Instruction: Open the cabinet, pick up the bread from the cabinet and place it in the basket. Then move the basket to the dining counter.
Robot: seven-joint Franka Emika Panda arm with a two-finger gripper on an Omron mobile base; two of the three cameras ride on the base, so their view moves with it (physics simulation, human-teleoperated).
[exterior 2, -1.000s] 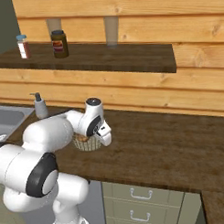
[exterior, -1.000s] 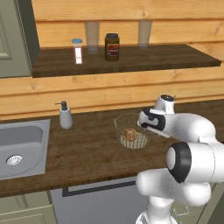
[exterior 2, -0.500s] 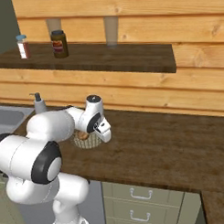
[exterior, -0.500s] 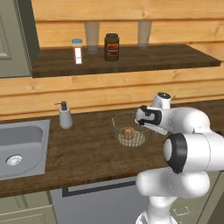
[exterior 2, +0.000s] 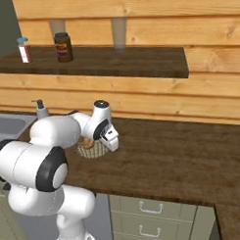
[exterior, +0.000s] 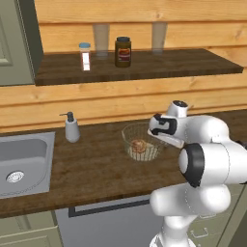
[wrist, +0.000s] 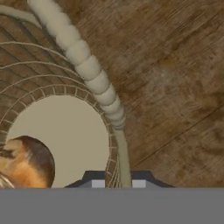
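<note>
The wire basket (exterior: 131, 133) stands on the dark worktop with the bread (exterior: 139, 146) lying on its pale bottom. My gripper (exterior: 162, 139) is at the basket's right rim, shut on that rim. In the hand view the thick pale rim of the basket (wrist: 87, 65) runs down between my two fingertips, which mark the gripper (wrist: 118, 181), and the bread (wrist: 24, 162) lies at lower left. From the right base the gripper (exterior 2: 112, 142) hangs at the right side of the basket (exterior 2: 92, 150). The cabinet door (exterior: 12, 41) stands open above the left. The dining counter is out of view.
A soap bottle (exterior: 71, 128) and a steel sink (exterior: 19, 164) lie left of the basket. On the cabinet shelf (exterior: 144, 70) stand a dark jar (exterior: 123, 51), a small shaker (exterior: 85, 56) and two glasses. Drawers (exterior 2: 154, 214) sit under the worktop at right.
The jaws have stayed shut on the basket's rim. The hand has edged left and back; basket and bread have moved with it.
</note>
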